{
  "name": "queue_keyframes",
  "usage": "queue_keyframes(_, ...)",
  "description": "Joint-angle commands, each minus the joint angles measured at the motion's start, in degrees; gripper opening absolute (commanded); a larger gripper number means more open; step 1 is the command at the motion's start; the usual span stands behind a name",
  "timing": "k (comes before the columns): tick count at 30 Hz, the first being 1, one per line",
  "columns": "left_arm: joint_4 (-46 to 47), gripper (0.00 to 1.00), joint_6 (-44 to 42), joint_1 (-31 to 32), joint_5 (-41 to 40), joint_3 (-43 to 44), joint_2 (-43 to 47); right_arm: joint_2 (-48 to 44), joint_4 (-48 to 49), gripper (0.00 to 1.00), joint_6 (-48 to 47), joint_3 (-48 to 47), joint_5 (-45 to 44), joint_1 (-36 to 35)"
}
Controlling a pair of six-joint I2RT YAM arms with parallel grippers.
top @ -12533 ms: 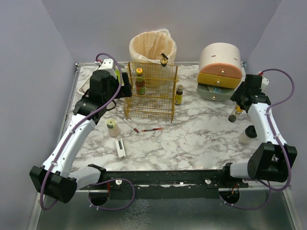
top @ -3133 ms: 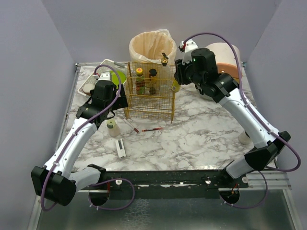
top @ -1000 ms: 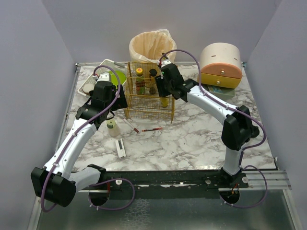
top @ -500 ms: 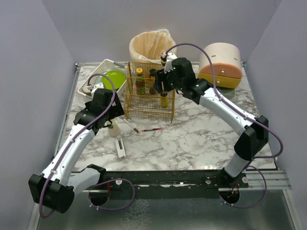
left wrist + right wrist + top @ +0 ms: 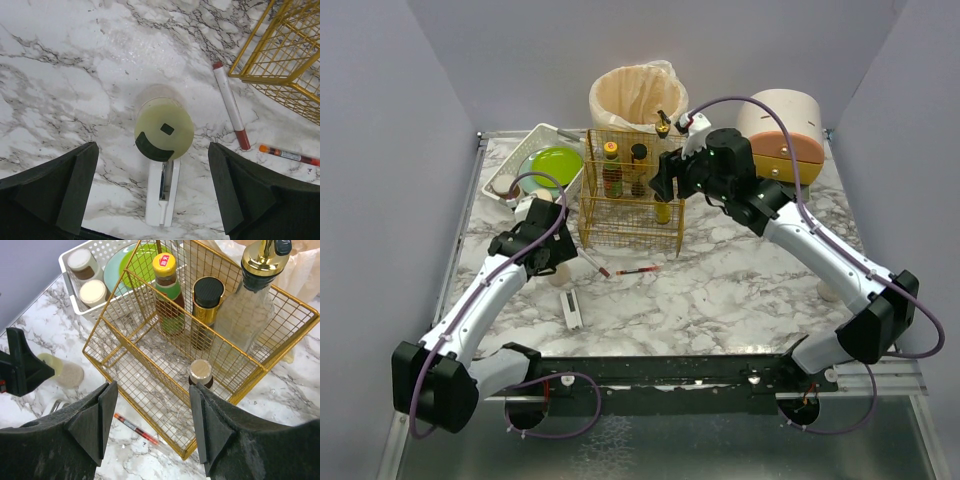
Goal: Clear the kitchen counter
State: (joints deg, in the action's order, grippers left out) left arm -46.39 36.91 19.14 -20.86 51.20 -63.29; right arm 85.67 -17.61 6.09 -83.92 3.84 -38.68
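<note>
left claw [image 5: 152, 152] spread above jar [image 5: 164, 131] | right claw [image 5: 151, 394] parted over rack [image 5: 260, 355]

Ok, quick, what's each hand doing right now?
Left hand: open, empty, above the green-lidded jar.
Right hand: open, empty, over the gold wire rack.

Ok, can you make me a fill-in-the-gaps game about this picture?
The yellow wire basket holds ____ bottles. The plate in the white dish tray is ____. The ____ arm's open fingers hang over the pale-lidded jar. Missing words: four, green, left.
</note>
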Motion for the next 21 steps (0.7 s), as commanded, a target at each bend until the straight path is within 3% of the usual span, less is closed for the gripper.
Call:
queue_keyframes(1,-0.4,0.99,1.3,-0.4,-3.3,0.3,-1.4,-3.5,1.0,0.66,-0.9,2.0,-1.1,-0.4)
queue_keyframes(9,2.3,0.98,1.7,-0.5,-3.4,-0.2,-4.8,-3.8,1.0,0.66,-1.0,3.0,-1.7,-0.4)
queue_keyframes(21,3.4,0.78,1.2,-0.6,-3.3,-0.1,-5.7,-4.2,1.6,0.66,-1.3,4.0,-2.7,-0.4)
